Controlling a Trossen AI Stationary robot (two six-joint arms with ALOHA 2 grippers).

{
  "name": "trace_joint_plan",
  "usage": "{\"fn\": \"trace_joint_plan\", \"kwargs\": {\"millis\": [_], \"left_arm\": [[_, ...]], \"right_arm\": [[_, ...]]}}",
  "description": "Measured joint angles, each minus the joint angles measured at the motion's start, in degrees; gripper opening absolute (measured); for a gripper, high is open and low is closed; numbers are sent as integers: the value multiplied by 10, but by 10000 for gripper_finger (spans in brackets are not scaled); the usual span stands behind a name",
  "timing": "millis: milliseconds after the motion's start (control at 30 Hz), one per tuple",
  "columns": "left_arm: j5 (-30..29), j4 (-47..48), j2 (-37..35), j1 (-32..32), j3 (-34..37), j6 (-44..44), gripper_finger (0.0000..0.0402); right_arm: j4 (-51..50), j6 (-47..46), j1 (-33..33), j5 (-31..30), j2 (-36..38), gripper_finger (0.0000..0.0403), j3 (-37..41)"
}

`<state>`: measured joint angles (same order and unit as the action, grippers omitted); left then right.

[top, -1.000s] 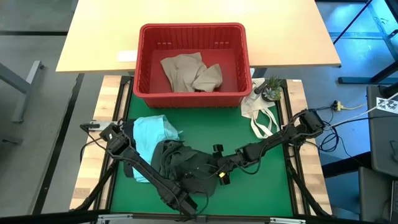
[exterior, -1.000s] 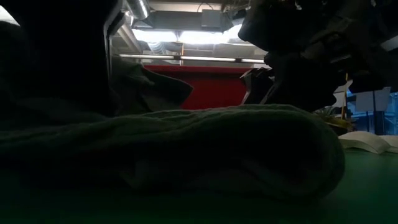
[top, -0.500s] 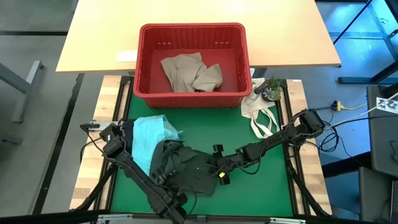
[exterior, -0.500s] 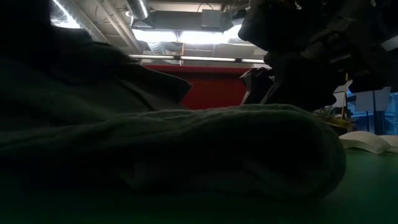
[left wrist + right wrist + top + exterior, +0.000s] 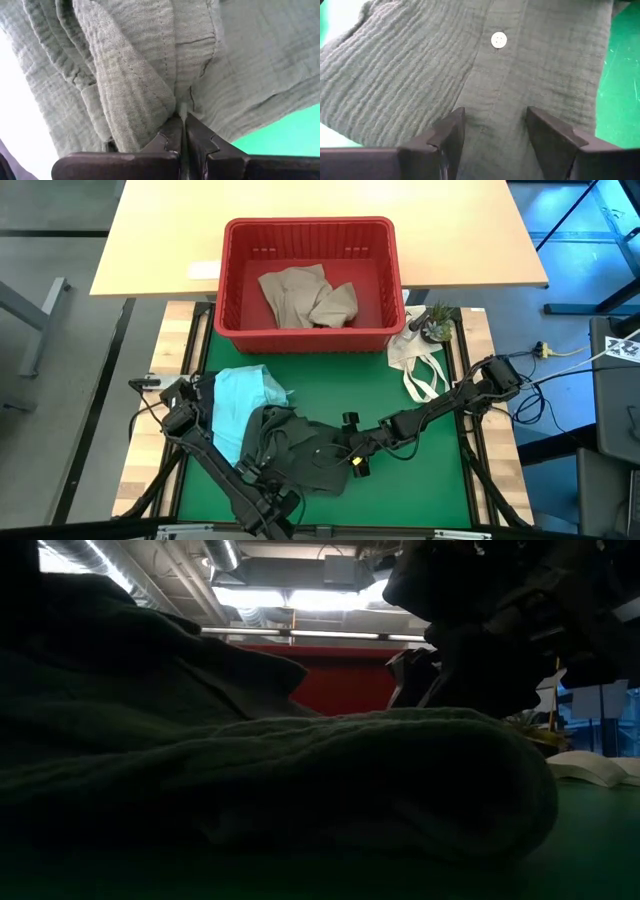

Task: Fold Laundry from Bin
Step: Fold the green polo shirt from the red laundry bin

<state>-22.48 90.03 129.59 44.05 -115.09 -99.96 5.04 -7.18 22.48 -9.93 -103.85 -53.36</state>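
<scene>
The dark olive green garment (image 5: 300, 452) lies crumpled on the green mat, partly over the light teal garment (image 5: 238, 402). It fills the low view (image 5: 300, 780). My left gripper (image 5: 268, 502) is at the garment's near left part, shut on its cloth (image 5: 181, 117). My right gripper (image 5: 328, 452) is open over the garment's right part, its fingers either side of the button placket (image 5: 495, 115), below a white button (image 5: 498, 39). The beige-tan garment (image 5: 305, 295) lies in the red bin (image 5: 236, 280). The black garment is partly in view, left of the light teal garment. My left gripper pinches a bunched fold of the olive garment (image 5: 176, 100) between its two shut fingers, several layers gathered. The cloth spreads away from the fingertips in ridges and is drawn up from the mat there. My right gripper: I cannot tell whether its open fingers (image 5: 451, 131) touch the cloth.
The red bin stands at the mat's far edge against a light wooden table (image 5: 460, 230). A white cloth bag with loop handles (image 5: 420, 362) and a small potted plant (image 5: 436, 322) are at the far right. Bare green mat (image 5: 420, 470) lies to the right.
My left gripper has gone toward the table's left edge along the near side, still shut on the olive cloth. The garment's near left part has been drawn along and shows higher in the low view. Its right part under my right gripper has stayed.
</scene>
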Motion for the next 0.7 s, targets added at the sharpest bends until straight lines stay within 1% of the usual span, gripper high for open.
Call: {"fn": "trace_joint_plan", "kwargs": {"millis": [167,400,567,700], "left_arm": [[0,0,-18,3,0,35,0],[-15,0,-66,-10,0,106,0],[-20,0,-84,-12,1,163,0],[-2,-2,-92,-13,26,169,0]], "right_arm": [[0,0,0,0,0,209,0],[0,0,0,0,0,209,0],[0,0,0,1,0,209,0],[0,0,0,1,0,209,0]]}}
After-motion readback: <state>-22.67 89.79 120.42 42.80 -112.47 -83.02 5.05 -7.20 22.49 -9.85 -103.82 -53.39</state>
